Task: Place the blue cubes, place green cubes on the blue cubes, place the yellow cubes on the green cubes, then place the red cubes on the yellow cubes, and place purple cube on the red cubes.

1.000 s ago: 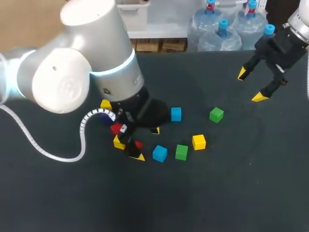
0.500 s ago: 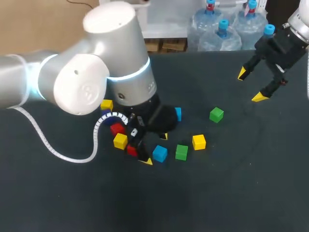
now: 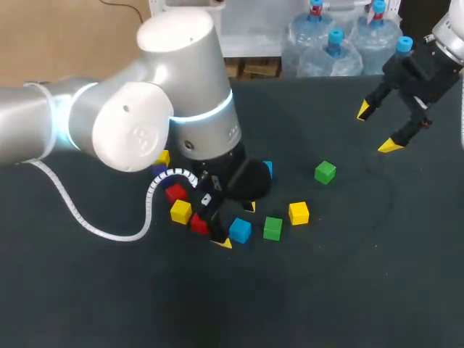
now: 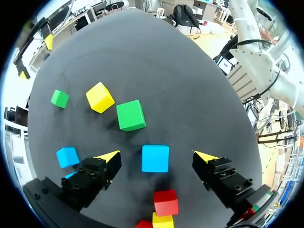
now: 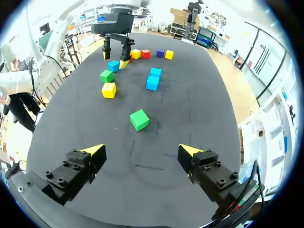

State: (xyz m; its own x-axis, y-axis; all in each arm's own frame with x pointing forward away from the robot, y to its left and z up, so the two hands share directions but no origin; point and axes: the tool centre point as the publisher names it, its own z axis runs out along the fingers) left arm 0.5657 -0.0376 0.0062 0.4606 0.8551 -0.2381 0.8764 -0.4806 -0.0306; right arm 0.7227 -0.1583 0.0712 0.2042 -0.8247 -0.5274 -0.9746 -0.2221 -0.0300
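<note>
Left hand (image 4: pixel 157 155) released, straddling blue cube (image 4: pixel 155 159), gaps both sides. Right hand (image 3: pixel 377 128) released, near table (image 3: pixel 348 290) far edge.

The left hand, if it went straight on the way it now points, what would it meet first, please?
Most likely the blue cube, which sits centred between the left hand's open fingers. They would straddle it and reach the table on either side. Depth is hard to judge here.

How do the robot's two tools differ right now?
The left tool is low over the table, straddling a blue cube without touching it. The right tool hangs higher, nothing between its fingers, a green cube ahead. Both are open, with yellow tips.
</note>
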